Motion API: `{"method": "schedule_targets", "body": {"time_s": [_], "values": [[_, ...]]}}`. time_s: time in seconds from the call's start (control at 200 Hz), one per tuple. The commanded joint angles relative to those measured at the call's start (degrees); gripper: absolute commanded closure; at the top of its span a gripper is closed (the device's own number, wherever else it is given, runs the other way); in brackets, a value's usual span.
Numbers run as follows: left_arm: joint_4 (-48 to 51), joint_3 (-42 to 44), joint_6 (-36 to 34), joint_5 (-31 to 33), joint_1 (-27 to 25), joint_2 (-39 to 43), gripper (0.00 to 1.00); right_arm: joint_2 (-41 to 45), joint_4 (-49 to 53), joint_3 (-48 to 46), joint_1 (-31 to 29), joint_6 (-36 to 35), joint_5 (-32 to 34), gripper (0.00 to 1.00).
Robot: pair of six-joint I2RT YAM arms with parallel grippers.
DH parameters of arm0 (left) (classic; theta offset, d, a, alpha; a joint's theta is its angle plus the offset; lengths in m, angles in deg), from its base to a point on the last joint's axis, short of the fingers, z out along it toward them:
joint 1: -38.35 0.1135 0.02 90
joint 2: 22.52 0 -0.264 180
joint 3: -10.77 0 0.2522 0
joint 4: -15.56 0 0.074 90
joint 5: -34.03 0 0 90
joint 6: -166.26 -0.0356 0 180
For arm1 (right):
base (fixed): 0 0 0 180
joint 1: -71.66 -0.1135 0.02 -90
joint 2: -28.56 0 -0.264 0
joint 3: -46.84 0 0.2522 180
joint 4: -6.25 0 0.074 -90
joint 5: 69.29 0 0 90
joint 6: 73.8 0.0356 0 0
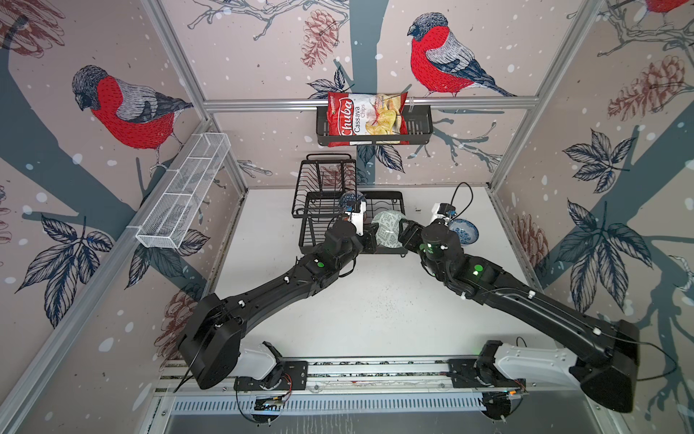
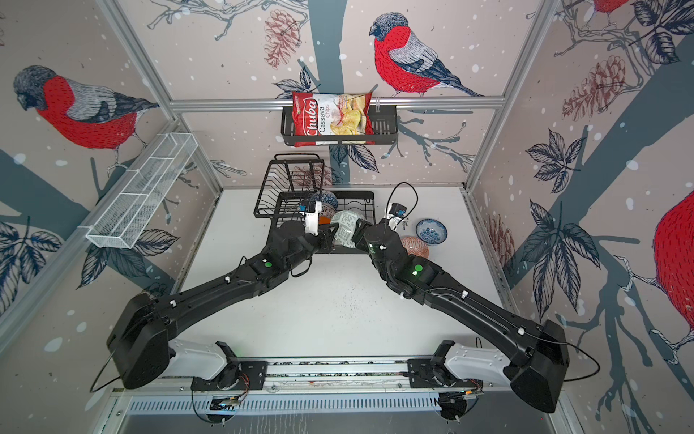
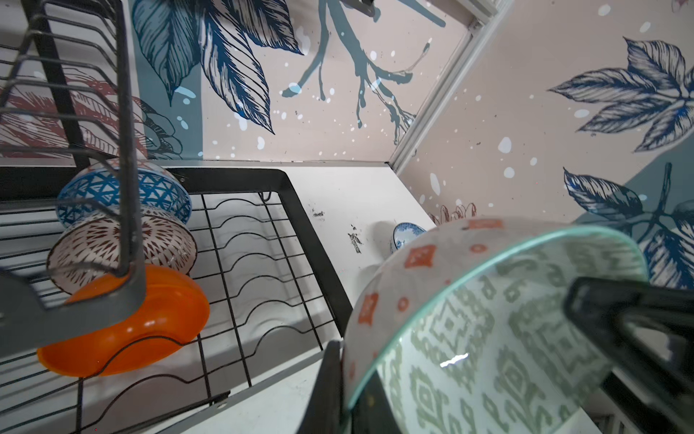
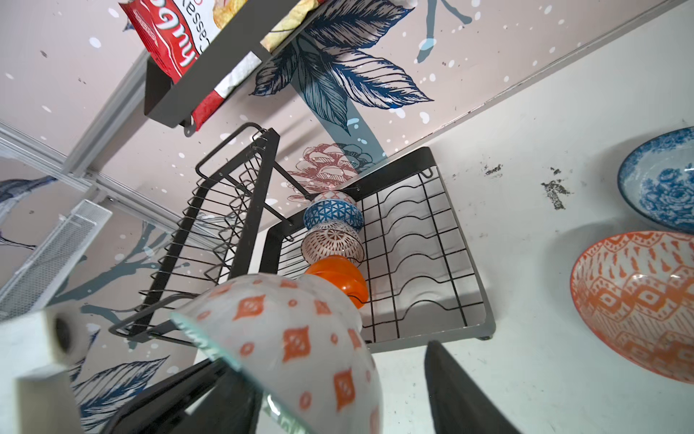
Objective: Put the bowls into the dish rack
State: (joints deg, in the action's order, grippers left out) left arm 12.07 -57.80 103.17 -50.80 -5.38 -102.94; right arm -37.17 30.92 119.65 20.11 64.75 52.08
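Bowls seen only in part

In a top view the orange-white patterned bowl [image 2: 417, 248], near the right edge of the worktop [image 2: 338, 300], is half under the right arm [image 2: 450, 297]. In the left wrist view the grey-green patterned bowl [image 3: 488, 338] is blurred, cut off by the picture's edge, and hides most of the blue-white floral bowl [image 3: 407, 233]; a bar of the upper shelf [image 3: 129, 169] of the dish rack [image 3: 306, 240] crosses the dark blue geometric bowl [image 3: 157, 188].

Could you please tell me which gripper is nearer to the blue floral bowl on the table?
Right. The right gripper is open beside the green-patterned bowl, and the blue floral bowl lies just past its wrist. The left gripper grips the green-patterned bowl from the left side.
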Motion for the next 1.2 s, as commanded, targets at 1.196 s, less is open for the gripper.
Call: {"method": "schedule_targets", "body": {"time_s": [1.196], "values": [[-42.6, -5.3, -25.0, 31.7, -7.8, -15.6, 1.00, -10.1, -27.0, 8.5, 14.2, 28.3, -28.7, 0.31]]}}
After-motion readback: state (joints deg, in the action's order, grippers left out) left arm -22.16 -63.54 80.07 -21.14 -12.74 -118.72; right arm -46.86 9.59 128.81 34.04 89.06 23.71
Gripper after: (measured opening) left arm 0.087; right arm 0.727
